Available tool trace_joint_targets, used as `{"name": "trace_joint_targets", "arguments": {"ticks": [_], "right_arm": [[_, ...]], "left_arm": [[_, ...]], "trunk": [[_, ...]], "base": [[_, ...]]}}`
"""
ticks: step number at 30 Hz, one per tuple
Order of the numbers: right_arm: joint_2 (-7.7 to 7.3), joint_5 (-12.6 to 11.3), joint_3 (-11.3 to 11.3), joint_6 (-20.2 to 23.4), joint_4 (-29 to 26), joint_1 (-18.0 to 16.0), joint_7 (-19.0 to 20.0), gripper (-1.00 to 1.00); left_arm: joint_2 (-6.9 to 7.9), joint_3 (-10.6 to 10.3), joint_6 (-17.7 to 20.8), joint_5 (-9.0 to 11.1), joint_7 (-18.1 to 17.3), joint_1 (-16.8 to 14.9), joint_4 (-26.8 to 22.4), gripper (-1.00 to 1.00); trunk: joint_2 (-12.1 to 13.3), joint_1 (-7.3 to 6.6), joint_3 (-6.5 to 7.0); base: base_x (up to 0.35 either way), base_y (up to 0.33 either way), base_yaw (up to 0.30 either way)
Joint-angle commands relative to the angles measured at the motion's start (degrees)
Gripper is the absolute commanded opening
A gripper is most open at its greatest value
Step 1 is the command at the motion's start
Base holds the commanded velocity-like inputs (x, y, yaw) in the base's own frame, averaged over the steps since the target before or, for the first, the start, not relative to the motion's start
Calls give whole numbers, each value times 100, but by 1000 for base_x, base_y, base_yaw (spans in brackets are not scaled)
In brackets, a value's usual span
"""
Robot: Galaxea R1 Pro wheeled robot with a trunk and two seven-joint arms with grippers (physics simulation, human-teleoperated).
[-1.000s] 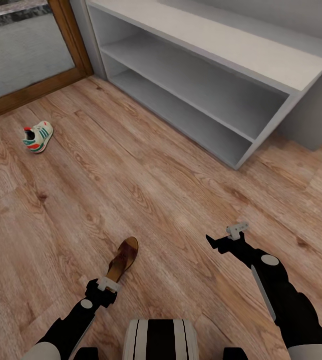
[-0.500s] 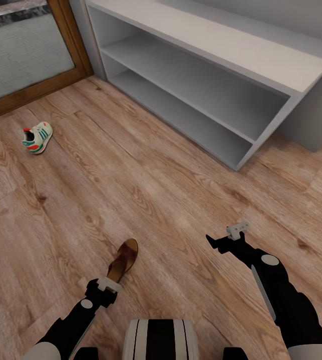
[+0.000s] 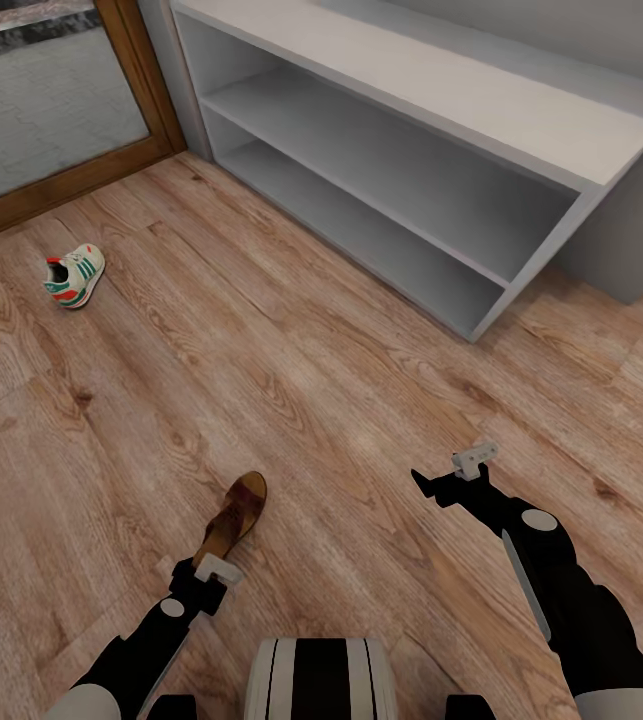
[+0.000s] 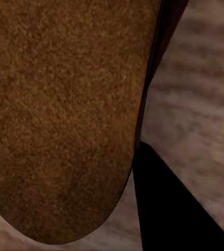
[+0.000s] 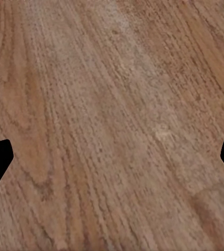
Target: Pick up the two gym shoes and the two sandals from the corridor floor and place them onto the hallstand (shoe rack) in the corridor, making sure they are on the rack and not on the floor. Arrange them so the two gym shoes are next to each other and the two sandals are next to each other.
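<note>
Sandal [image 4: 59, 115] footbed matt, rough suede-like; corridor floor [image 3: 341, 380] wood-grain planks; hallstand [image 3: 441, 120] smooth, matt.

No text, label, brand, number or sign can be read on anything here.

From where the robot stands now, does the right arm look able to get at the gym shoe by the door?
Probably not. The gym shoe lies far off to the left near the door, while the right gripper hangs open over bare floor on the other side. Nothing blocks it; the distance looks too great.
</note>
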Motion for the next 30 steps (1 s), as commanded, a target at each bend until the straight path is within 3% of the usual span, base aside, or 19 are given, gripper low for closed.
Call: {"name": "trace_joint_targets", "arguments": {"ticks": [1,16,30], "right_arm": [[2,61,-9,19,-9,-2,47,100],[2,69,-9,19,-1,-4,47,100],[-7,77,-18,7,-6,-6,38,100]], "left_arm": [[5,-19,40,-86,-10,1,-16,-100],[-25,-43,39,-86,-16,1,-25,-100],[-25,24,39,-78,-11,1,-17,-100]], "trunk": [[-1,-1,-3],[-1,-1,-3],[17,-37,307]], "base": [[0,0,0],[0,0,0],[0,0,0]]}}
